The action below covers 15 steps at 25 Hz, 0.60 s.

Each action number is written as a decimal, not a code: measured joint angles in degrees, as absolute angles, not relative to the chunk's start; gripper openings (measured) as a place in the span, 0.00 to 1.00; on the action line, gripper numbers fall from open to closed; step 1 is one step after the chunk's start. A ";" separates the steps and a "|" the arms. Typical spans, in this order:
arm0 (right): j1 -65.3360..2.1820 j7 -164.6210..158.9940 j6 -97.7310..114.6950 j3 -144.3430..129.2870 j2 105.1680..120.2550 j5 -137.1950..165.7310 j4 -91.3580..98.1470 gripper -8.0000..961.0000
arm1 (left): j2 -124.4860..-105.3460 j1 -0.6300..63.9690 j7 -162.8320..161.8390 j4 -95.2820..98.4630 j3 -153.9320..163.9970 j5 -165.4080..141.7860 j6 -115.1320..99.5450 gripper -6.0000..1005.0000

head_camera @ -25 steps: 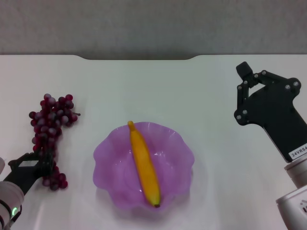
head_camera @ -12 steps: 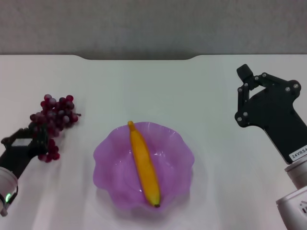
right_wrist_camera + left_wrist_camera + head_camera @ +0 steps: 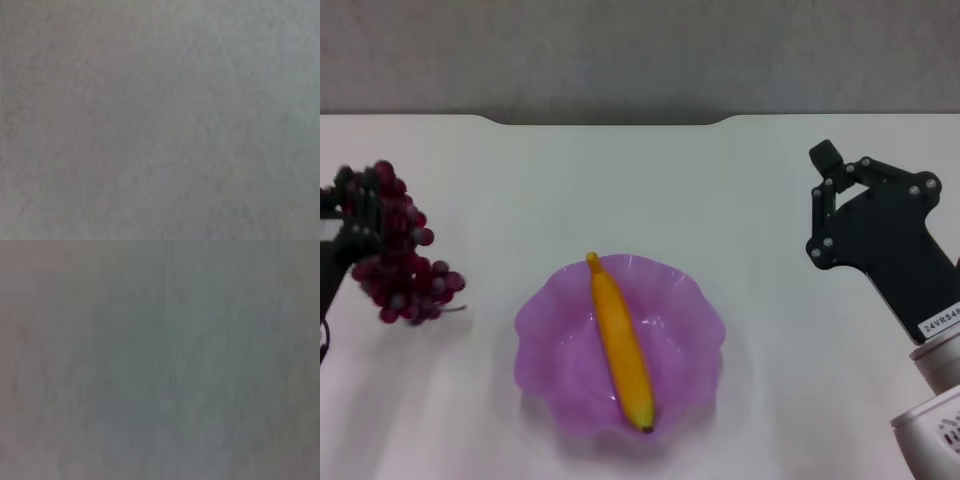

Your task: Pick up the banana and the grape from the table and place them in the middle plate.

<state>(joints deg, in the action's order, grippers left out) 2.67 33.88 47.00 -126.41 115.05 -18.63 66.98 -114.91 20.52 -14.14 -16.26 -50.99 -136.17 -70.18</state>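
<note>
The banana (image 3: 622,343) lies lengthwise along the centre of the purple plate (image 3: 545,320), leaving two open hollows inside, one on each side of it. Bare white table (image 3: 650,190) stretches between the plate and the far edge, and also on both sides of the plate. On the left, the bunch of grapes (image 3: 393,250) hangs from the left gripper (image 3: 335,215) above the table, well apart from the plate's rim. On the right, the right gripper (image 3: 835,175) and its black arm fill the space near that edge.
</note>
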 joint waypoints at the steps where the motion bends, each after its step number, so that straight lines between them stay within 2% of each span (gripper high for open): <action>1: 2.57 33.86 47.01 -126.43 115.05 -18.63 66.86 0.01 | -114.84 20.53 -14.30 -16.24 -50.99 -136.18 -71.77 0.24; 5: 2.44 33.84 47.02 -126.47 115.05 -18.63 66.48 0.01 | -114.56 20.56 -16.17 -16.18 -50.71 -136.23 -77.55 0.23; 15: 0.88 33.75 47.03 -126.94 114.87 -20.72 64.15 0.01 | -112.06 23.51 -27.39 -17.13 -50.87 -147.95 -88.89 0.23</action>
